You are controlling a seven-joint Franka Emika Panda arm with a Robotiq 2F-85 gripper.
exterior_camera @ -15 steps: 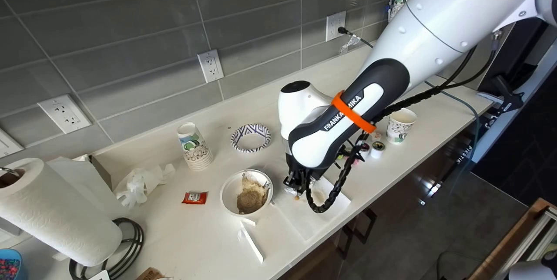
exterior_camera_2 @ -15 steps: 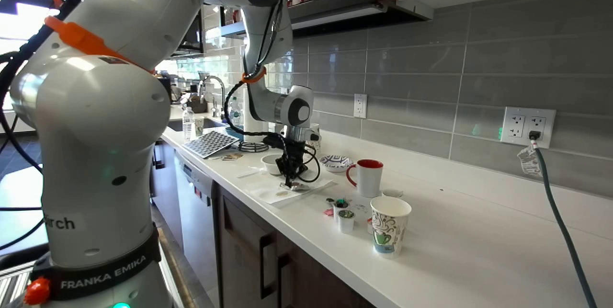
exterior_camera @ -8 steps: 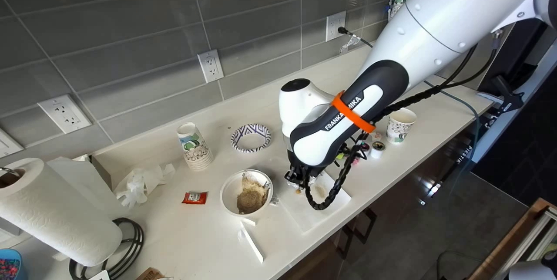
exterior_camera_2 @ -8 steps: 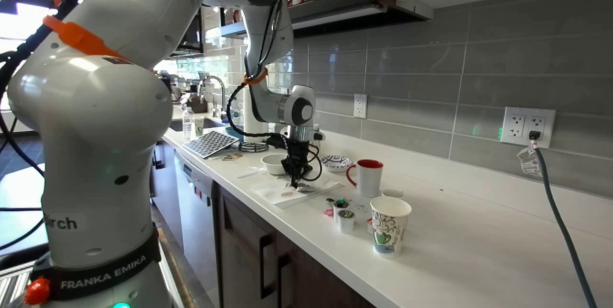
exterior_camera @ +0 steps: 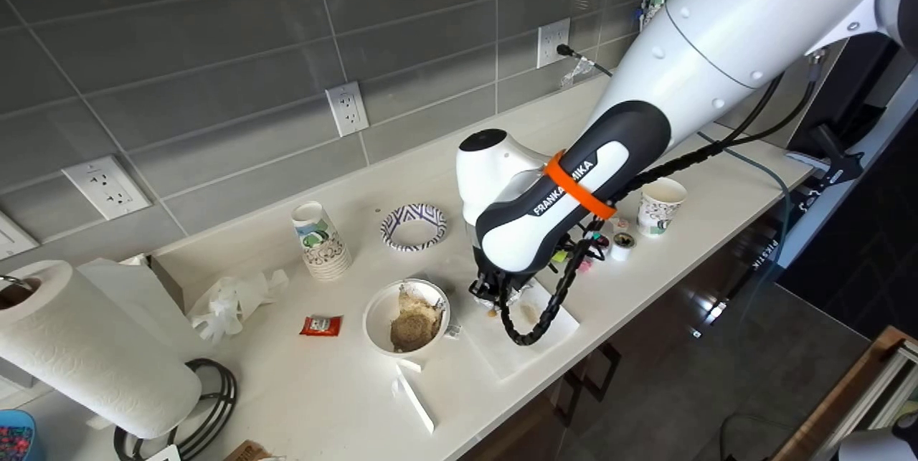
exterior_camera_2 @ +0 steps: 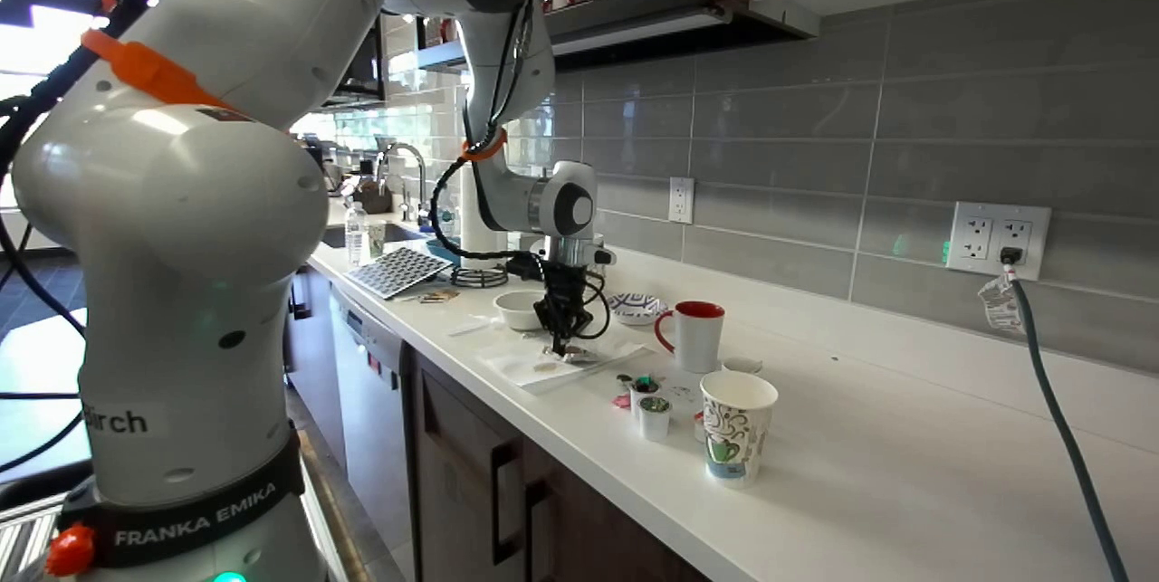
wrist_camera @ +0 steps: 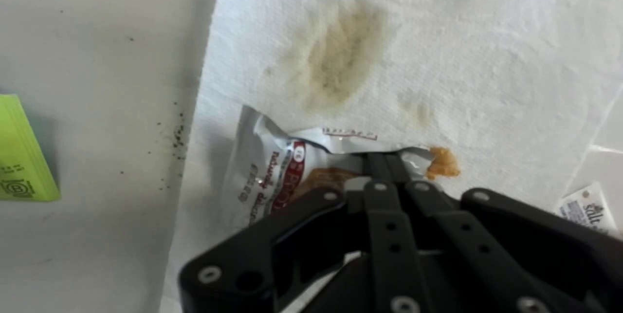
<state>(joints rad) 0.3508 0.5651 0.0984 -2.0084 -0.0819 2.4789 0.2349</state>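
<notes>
The black gripper (wrist_camera: 386,164) points down at the counter (exterior_camera: 308,389), its two slim fingers together and touching a crinkled wrapper (wrist_camera: 265,176); I can't tell whether a fold of it is caught between them. The wrapper is thin, shiny and white with red print, lying on a finely textured paper towel (wrist_camera: 491,89) that carries a tan, grainy stain (wrist_camera: 340,55). In the wrist view a rough orange-brown crumb (wrist_camera: 443,163) sits at the wrapper's right end, a small salt packet (wrist_camera: 589,208) lies farther right, and a flat lime-green packet (wrist_camera: 27,152) is at the left.

In an exterior view, a round white bowl (exterior_camera: 378,317) left of the gripper holds pale, flaky stuff beside a brown, grainy clump (exterior_camera: 414,332). Farther back is a shallow paper dish (exterior_camera: 416,233) with a blue zigzag rim. At the near left, a blue tub (exterior_camera: 20,416) holds tiny coloured bits.

In an exterior view, to the gripper's right, stand a glossy white mug (exterior_camera_2: 702,342) lined in red, a swirl-patterned paper cup (exterior_camera_2: 735,428) and a stubby white pod (exterior_camera_2: 654,424) with something coarse and green inside.
</notes>
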